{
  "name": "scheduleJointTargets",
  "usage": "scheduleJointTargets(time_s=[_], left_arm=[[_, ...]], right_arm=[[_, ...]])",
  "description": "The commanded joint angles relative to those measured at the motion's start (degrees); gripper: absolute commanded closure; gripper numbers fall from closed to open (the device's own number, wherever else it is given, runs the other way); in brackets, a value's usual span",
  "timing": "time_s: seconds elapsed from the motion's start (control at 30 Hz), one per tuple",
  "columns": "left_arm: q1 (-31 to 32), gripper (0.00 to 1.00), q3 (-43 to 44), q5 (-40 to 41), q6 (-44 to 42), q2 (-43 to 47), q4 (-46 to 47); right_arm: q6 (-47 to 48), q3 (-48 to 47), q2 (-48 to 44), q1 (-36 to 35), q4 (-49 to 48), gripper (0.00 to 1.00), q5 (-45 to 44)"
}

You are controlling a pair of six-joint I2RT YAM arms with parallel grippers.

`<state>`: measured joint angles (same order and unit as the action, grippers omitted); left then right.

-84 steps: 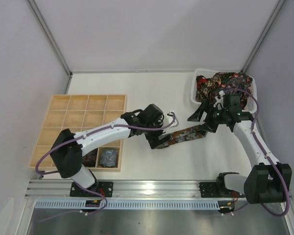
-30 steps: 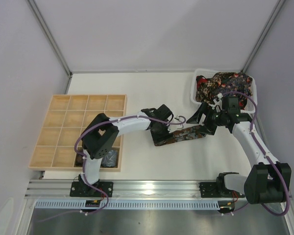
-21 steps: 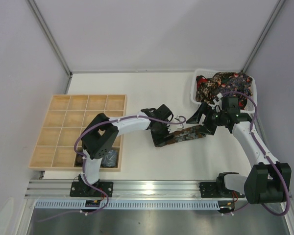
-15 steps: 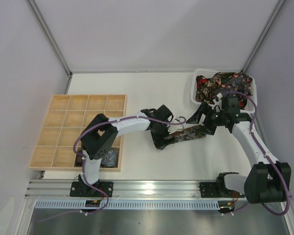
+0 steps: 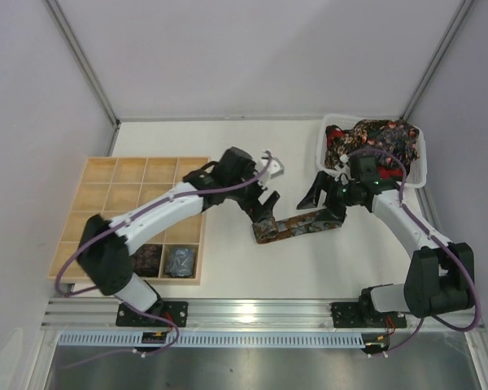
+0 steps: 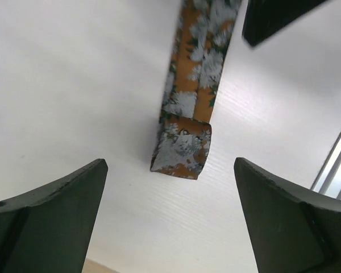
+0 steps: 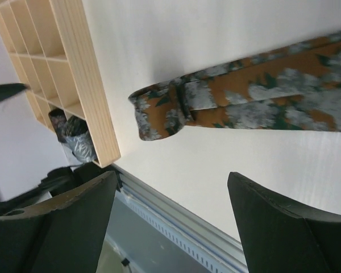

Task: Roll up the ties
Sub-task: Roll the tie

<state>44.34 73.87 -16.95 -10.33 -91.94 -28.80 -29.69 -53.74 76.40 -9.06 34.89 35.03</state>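
One tie [image 5: 297, 227] lay flat on the tabletop [image 5: 252, 154] near its middle. It ran from a folded-over end at 8 o'clock up toward 2 o'clock. The left wrist view showed that end doubled back once on itself [image 6: 182, 149].

Left end effector [image 5: 263, 208] hung just above the folded end at its 11 o'clock, released, jaws wide, nothing between them. Right end effector [image 5: 321, 205] sat over the tie's other end, also released and gripping nothing. In the right wrist view the tie [image 7: 244, 96] lay on the tabletop clear of both fingers [image 7: 290, 222].

More ties [image 5: 374, 138] were heaped in the white basket [image 5: 320, 154] at the 1 o'clock corner. The wooden tray [image 5: 138, 175] sat at 9 o'clock, with two dark coils [image 5: 179, 260] in its near cells.
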Motion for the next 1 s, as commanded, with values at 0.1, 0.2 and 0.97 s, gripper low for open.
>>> scheduleJointTargets(time_s=[0.1, 0.2, 0.97], left_arm=[[-7.4, 0.0, -6.6, -0.1, 18.0, 15.6, 7.3], [-12.1, 0.0, -10.7, -2.7, 27.0, 18.6, 7.9], [-14.7, 0.0, -27.2, -15.1, 48.5, 13.6, 22.1]], right_arm=[[3.3, -9.0, 7.8, -8.3, -0.7, 0.16, 1.9], [3.8, -13.3, 12.4, -11.8, 0.1, 0.18, 1.8], [5.3, -16.4, 26.5, -19.4, -1.6, 0.69, 6.5]])
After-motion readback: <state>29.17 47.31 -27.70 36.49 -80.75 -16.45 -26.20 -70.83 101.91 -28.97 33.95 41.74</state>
